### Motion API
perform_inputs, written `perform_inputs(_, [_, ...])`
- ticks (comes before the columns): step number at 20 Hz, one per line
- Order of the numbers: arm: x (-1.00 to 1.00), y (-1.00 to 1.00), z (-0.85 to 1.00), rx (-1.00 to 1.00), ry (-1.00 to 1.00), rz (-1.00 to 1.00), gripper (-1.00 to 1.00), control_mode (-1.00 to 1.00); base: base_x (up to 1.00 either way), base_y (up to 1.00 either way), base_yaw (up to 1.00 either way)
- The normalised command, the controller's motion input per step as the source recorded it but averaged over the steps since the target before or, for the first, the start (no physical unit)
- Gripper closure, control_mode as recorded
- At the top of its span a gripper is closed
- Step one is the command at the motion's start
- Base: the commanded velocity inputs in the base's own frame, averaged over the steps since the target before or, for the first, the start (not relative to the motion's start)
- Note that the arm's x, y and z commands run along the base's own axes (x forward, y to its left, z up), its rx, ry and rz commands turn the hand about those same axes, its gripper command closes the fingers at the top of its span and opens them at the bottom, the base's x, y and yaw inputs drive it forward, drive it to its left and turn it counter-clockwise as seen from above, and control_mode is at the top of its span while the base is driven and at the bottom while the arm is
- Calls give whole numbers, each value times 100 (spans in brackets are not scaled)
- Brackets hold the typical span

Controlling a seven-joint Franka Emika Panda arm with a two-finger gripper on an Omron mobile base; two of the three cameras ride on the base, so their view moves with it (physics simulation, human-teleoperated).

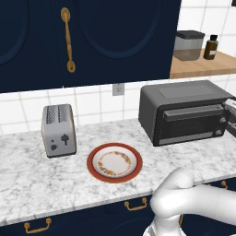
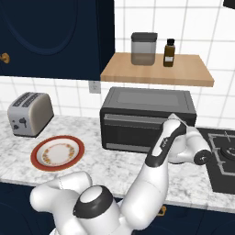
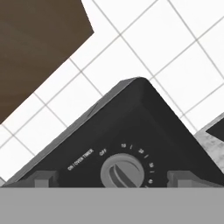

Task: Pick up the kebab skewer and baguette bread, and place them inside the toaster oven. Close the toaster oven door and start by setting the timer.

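Observation:
The dark grey toaster oven (image 1: pixel 184 94) (image 2: pixel 147 98) stands on the counter at the right. The toaster oven door (image 1: pixel 191 122) (image 2: pixel 131 133) is up and shut, with its bar handle across the top. My gripper (image 1: pixel 232 115) (image 3: pixel 113 179) is at the oven's right-hand control side and is open. In the hand view its two fingertips (image 3: pixel 46 178) stand on either side of the round timer knob (image 3: pixel 122 171), apart from it. The kebab skewer and the baguette bread are hidden from view.
A red-rimmed plate (image 1: pixel 94 156) (image 2: pixel 36 153) lies bare in front of a silver two-slot toaster (image 1: pixel 58 130) (image 2: pixel 30 112). A wooden shelf (image 1: pixel 203 67) (image 2: pixel 156 69) above the oven carries a canister (image 2: pixel 143 48) and a brown bottle (image 2: pixel 169 53). A stove top (image 2: pixel 225 156) is at the right.

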Motion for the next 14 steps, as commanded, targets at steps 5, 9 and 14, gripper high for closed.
perform_inputs(5, [1,0,0,0,0,0,-100,-100,0,0,0])
perform_inputs(9, [8,0,0,0,0,0,-100,-100,0,0,0])
perform_inputs(14, [8,0,0,0,0,0,-100,-100,0,0,0])
